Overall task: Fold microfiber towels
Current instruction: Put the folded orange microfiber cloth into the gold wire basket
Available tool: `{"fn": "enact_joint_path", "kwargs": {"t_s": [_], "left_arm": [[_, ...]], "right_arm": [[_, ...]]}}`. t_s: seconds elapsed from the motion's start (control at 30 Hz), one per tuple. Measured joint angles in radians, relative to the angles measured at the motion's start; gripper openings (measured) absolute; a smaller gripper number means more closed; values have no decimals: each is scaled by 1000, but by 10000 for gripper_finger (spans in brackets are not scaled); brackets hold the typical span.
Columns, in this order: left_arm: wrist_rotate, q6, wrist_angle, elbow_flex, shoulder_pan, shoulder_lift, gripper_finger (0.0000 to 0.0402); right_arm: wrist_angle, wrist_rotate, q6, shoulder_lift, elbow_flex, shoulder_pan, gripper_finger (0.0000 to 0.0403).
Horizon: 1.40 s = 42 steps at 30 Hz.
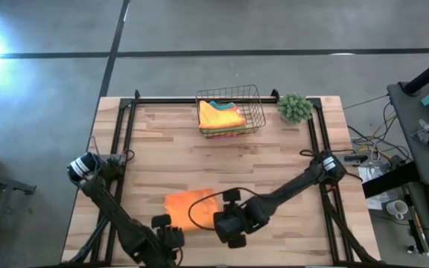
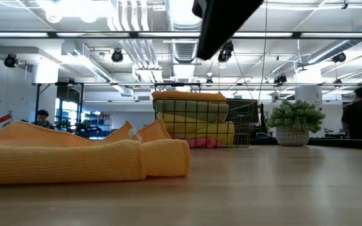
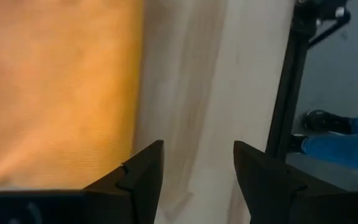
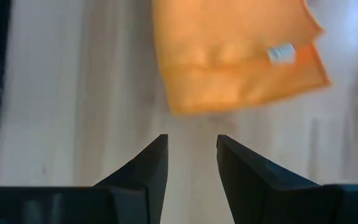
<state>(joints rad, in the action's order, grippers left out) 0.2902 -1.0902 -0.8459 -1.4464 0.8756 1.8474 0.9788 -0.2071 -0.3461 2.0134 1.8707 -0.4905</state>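
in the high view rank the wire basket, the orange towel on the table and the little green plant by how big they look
1. Wire basket, largest.
2. Orange towel, close behind, though the right arm covers one edge, so the gap is unsure.
3. Green plant, clearly smallest.

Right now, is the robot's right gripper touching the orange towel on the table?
Apart. In the right wrist view, the right gripper is open and empty, with bare table showing between its fingertips and the orange towel.
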Motion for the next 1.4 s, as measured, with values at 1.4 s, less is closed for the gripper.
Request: {"fn": "enact_joint_path", "kwargs": {"t_s": [1.4], "left_arm": [[6,107,-132,34,-30,99,178]], "right_arm": [[-541,-82,384,151,-173,-6,185]]}}
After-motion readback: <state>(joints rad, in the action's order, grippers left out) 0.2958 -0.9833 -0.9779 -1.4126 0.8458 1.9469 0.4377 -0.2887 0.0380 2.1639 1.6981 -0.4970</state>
